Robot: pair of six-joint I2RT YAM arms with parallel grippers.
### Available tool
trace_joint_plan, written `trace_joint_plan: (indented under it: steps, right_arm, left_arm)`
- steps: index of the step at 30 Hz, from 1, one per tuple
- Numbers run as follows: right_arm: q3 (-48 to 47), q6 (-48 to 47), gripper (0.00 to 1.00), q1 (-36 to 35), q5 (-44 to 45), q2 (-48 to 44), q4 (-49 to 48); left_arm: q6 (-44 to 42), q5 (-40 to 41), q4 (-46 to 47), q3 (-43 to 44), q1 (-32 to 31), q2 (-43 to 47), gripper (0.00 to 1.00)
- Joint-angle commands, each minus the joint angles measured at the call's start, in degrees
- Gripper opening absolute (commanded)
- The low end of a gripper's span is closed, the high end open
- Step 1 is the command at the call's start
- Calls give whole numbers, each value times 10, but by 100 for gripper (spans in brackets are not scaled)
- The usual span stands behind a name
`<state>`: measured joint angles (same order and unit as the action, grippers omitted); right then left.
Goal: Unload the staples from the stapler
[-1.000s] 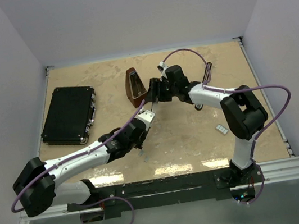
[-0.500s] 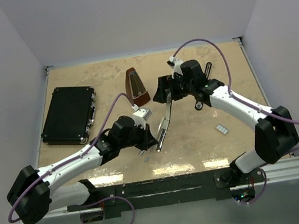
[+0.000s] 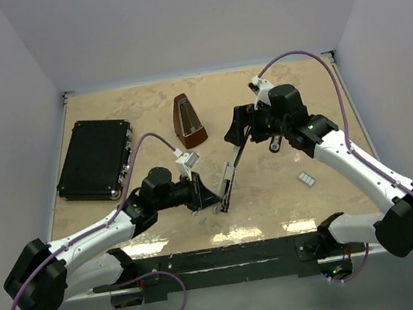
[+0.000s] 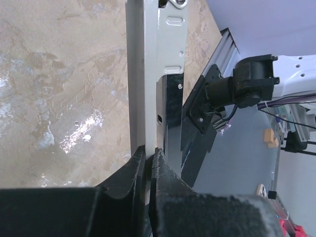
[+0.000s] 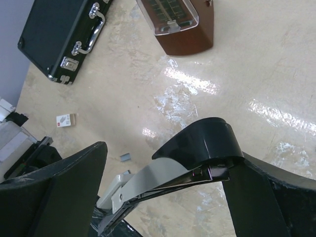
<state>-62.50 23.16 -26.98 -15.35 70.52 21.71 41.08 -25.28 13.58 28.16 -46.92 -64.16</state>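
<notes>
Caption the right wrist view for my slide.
Open right fingers flank one end of the stapler; metronome and black case beyond.

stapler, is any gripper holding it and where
The left gripper pinches the stapler at its near end; the right gripper stands open around the far end.

Metronome [image 3: 188, 121] near stapler [image 3: 229, 173] left side; tabletop [image 3: 272, 196] open on right.

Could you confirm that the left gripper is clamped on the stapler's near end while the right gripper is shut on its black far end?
Not quite: the right gripper is open, its fingers spread around the stapler's black far end, as the right wrist view shows. The rest holds.
</notes>
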Motion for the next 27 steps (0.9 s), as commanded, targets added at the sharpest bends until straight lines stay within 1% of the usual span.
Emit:
trace_joint_plan:
  steps: [1, 4, 7, 8, 11, 14, 16, 18, 20, 21, 27]
  right_arm:
    - [-30, -7, 96, -4, 14, 3, 31]
    - [-33, -6, 96, -4, 10, 1, 29]
    - [-59, -27, 96, -5, 20, 25, 42]
    - [-68, -30, 96, -4, 28, 47, 47]
    - [-107, -30, 96, -4, 11, 75, 38]
    - [-129, -23, 98, -4, 7, 114, 30]
    - [-137, -22, 98, -4, -2, 138, 28]
    - [-138, -17, 99, -4, -19, 148, 11]
    - [-146, -16, 98, -3, -19, 166, 4]
    - [-148, -17, 98, -3, -18, 173, 3]
    - [-166, -14, 98, -4, -10, 213, -9]
  left_arm:
    - [35, -19, 83, -10, 5, 39, 0]
    - [23, -16, 70, -12, 6, 50, 0]
    - [-10, -30, 64, -14, 6, 61, 0]
    - [-17, -35, 71, -22, 5, 63, 0]
    - [-26, -47, 73, -29, 6, 62, 0]
    - [-21, -64, 83, -29, 7, 48, 0]
    - [-9, -62, 92, -33, 6, 43, 0]
    - [7, -62, 116, -44, 8, 42, 0]
    - [20, -70, 157, -56, 9, 34, 0]
    - [28, -83, 167, -57, 8, 30, 0]
    - [52, -96, 218, -67, 9, 22, 0]
